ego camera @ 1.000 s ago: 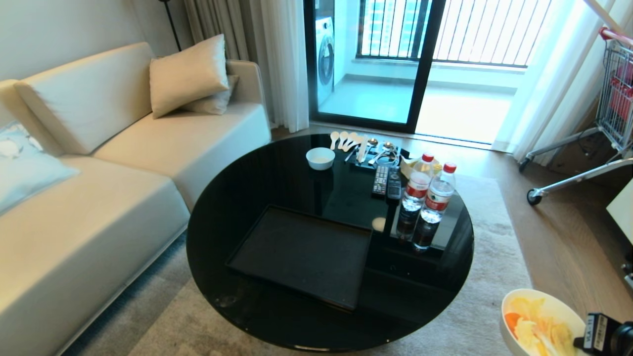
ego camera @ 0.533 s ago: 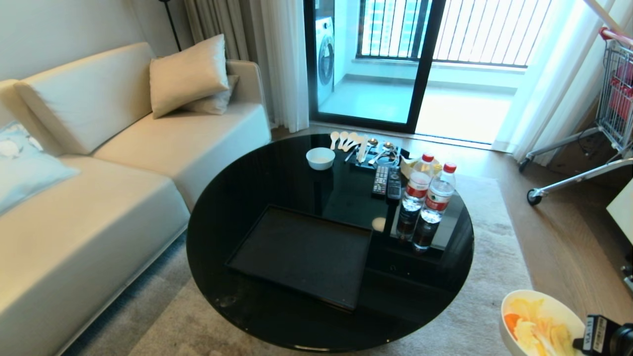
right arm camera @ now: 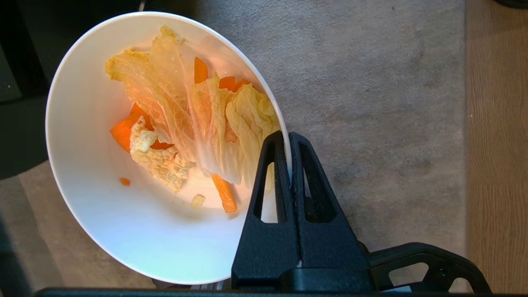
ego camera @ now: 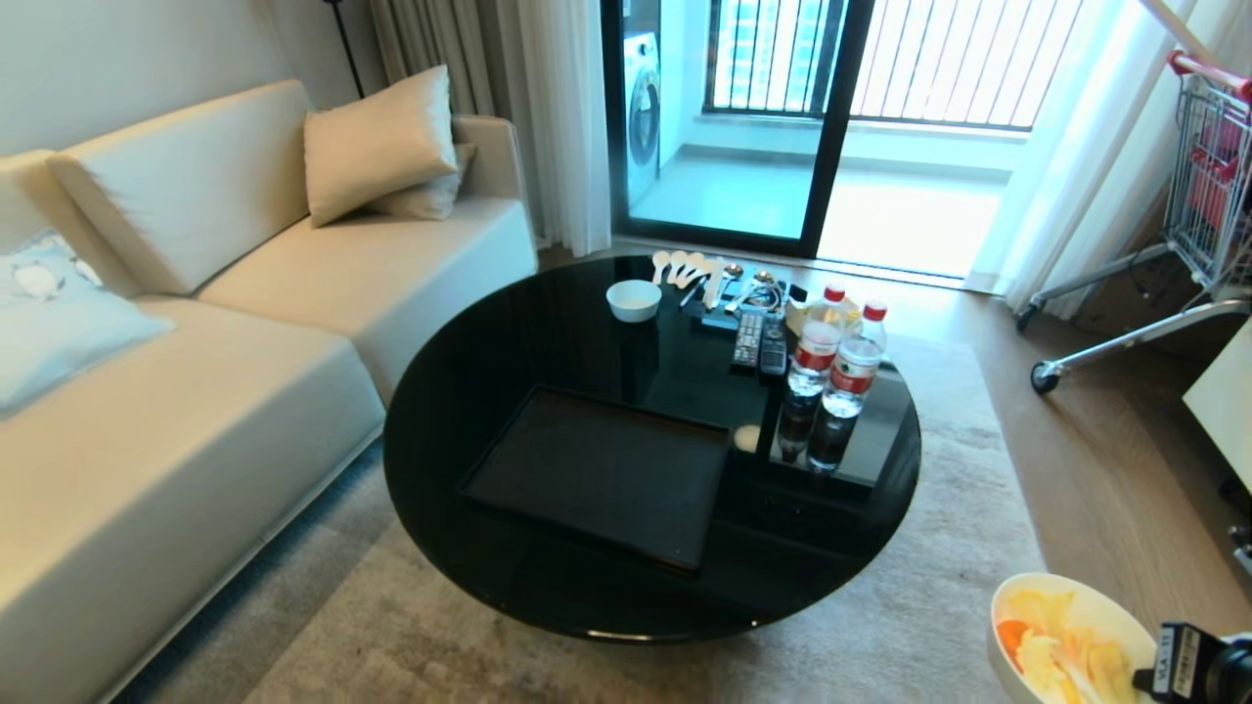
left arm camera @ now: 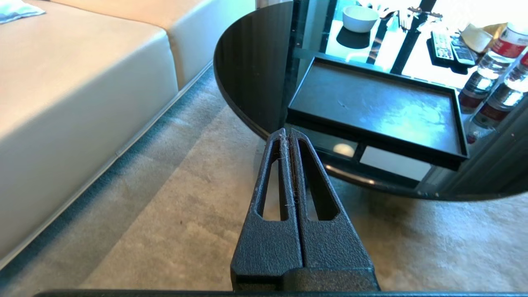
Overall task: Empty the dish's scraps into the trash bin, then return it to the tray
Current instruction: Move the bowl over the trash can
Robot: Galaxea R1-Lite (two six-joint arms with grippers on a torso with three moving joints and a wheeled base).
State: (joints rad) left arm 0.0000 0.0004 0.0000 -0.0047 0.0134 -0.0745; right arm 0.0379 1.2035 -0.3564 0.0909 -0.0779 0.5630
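We hold the dish (right arm camera: 123, 214) in our right gripper (right arm camera: 291, 165), whose two black fingers are pressed together on the dish's thin rim, one inside the wall and one outside. The dish hangs in the air at our right side, off the table (ego camera: 548, 323), above beige carpet (right arm camera: 371, 103). The trash bin is in none of our views, so we cannot say how near it is.

The main risk, as we judge it, is the grip itself: a smooth rim pinched at one spot could pivot or slip if we swing or tip too fast, dropping the dish onto the carpet. The dish is already tilted in the wrist view, so the scraps (right arm camera: 185, 123) could slide over the low edge and land on the floor before we reach the bin. Loose leaves might also cling to the wall when we pour.

The dish is a plain white, deep-sided round bowl. It holds pale yellow, crinkled cabbage-like leaves, several orange carrot pieces and a few small crumbs.

Our left gripper (left arm camera: 288, 138) hangs idle, fingers together and holding nothing, low over the carpet near the table's edge. The black tray (ego camera: 602, 469) lies bare on the table, well apart from the dish.
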